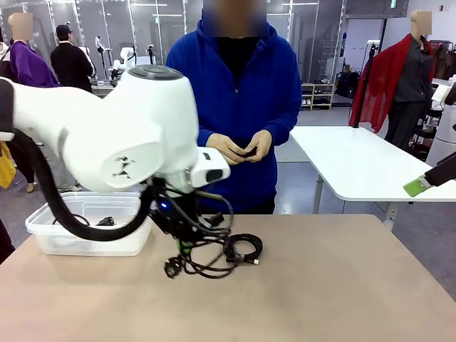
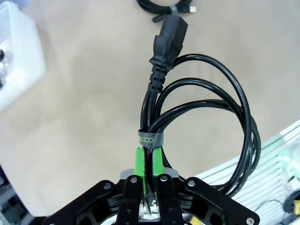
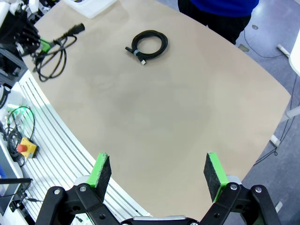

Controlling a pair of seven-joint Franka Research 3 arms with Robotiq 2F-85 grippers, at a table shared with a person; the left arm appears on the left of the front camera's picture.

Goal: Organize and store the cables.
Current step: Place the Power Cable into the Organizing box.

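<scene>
My left gripper [image 2: 149,157] is shut on a thick black power cable [image 2: 201,108], gripping the coil just below its green-lettered tie, with the chunky plug [image 2: 168,37] pointing away. In the front view this cable [image 1: 196,267] hangs from the left gripper [image 1: 184,244] just above the table. A thin coiled cable [image 1: 244,249] lies on the table beside it, the same coil [image 3: 149,44] seen by the right wrist. My right gripper [image 3: 158,171] stands open high over the near right of the table, holding nothing. Another cable [image 1: 105,221] lies in the clear bin [image 1: 85,239].
The clear plastic bin stands at the table's far left corner. A person in a blue hoodie stands at the far edge with both hands [image 1: 244,147] together holding something small and dark. A white table [image 1: 356,164] stands behind on the right.
</scene>
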